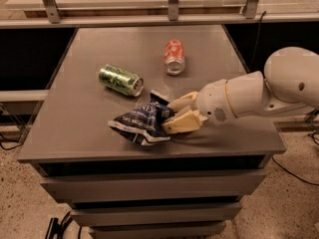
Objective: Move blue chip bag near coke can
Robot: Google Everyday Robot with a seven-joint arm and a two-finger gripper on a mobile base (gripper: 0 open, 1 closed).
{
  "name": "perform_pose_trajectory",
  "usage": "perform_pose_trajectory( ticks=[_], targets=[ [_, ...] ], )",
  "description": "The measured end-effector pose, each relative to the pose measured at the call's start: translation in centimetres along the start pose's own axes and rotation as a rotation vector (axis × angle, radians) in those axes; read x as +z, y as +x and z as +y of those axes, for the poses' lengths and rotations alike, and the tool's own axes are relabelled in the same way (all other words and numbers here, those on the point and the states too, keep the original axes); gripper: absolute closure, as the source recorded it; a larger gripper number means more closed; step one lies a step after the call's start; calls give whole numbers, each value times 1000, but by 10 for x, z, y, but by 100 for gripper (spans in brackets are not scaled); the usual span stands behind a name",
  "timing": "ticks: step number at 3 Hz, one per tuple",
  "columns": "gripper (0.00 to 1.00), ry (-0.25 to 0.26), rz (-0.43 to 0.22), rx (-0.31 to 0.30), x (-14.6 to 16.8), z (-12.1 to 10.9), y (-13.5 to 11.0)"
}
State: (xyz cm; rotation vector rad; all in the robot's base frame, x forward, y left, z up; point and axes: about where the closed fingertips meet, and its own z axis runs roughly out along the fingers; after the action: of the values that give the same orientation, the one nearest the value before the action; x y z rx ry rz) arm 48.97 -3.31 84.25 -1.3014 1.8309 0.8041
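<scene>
Navy chip bag (139,125), long axis left-right, is pinched at its right end by the gripper (172,114); the coke can (174,57) lies farther back, slightly right.

End effector (168,116) tight on blue chip bag (138,124), coke can (174,57) well apart.

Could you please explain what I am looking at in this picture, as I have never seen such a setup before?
This is a mobile robot's single white arm, reaching in from the right. At its end is a two-fingered claw, closed on the right end of a crumpled blue chip bag. The one camera looks down at a grey table from its front; where it is mounted is unknown. Two cans also lie on their sides there: a green can beyond the bag to the left, and a red coke can farther back.
</scene>
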Motion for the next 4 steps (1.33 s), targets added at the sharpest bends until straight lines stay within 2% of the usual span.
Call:
perform_pose_trajectory(
  ticks=[2,3,4],
  targets=[
    [100,107,36,-8,-41,-67,-15],
    [100,180,42,-23,-64,-101,-36],
    [100,259,21,-8,-87,-136,-50]
  ],
)
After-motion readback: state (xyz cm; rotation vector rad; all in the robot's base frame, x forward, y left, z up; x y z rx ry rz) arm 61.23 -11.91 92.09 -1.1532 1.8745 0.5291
